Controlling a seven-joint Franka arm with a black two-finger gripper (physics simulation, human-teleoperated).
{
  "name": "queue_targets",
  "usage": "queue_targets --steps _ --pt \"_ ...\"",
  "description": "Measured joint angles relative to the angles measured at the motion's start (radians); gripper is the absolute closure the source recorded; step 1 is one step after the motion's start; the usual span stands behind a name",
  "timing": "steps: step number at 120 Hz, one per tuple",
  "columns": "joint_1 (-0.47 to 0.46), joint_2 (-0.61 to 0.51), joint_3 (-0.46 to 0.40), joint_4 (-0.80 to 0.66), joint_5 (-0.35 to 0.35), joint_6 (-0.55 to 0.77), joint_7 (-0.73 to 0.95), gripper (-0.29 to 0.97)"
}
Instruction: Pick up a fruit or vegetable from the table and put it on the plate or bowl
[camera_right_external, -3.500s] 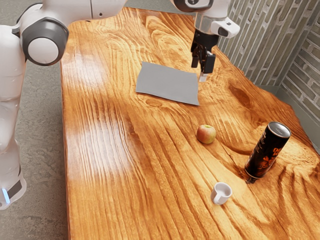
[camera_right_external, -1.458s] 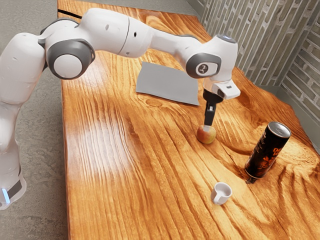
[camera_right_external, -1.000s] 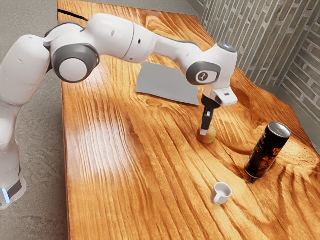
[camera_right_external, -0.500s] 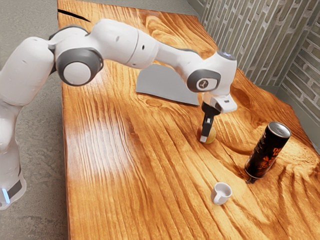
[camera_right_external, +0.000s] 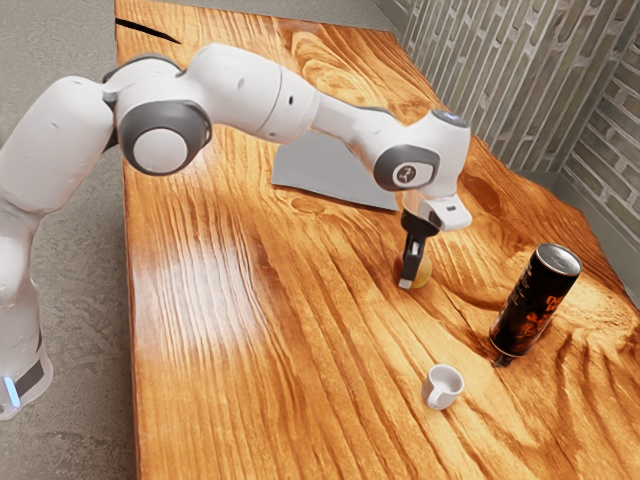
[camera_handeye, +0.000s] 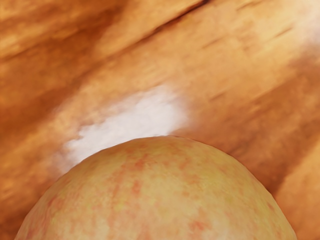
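Nearest the camera, a small white cup (camera_right_external: 442, 385) is standing on the wooden tabletop (camera_right_external: 250, 350), its opening facing up. Behind it, toward the exterior view's right, a black can (camera_right_external: 535, 302) is standing upright, well apart from the cup. Farther in, the apple (camera_right_external: 425, 273) is sitting on the tabletop between the can and the grey mat. My fingers (camera_right_external: 407, 268) are reaching straight down at the apple, and the near one is crossing the apple's front with its tip close to the wood. I cannot tell whether they are clamped on the fruit or merely straddling it. In the wrist view the apple (camera_handeye: 160, 195) is looming just under my hand, yellow with red flecks, with wood grain running behind it. Beyond the apple, the mat (camera_right_external: 335, 165) is lying flat. My white arm (camera_right_external: 300, 100) is stretching over the mat from the exterior view's left. A brick wall (camera_right_external: 520, 60) is rising behind the tabletop's far right edge.
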Motion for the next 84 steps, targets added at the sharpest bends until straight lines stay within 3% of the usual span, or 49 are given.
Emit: queue_targets --steps 34,52,84 --pt "0.003 -0.011 0.007 0.002 -0.012 -0.005 -0.02 0.42" --pt "0.009 -0.055 0.01 0.004 -0.008 -0.03 -0.038 0.42" --pt "0.008 -0.158 0.121 0.007 -0.006 -0.114 -0.072 0.41"
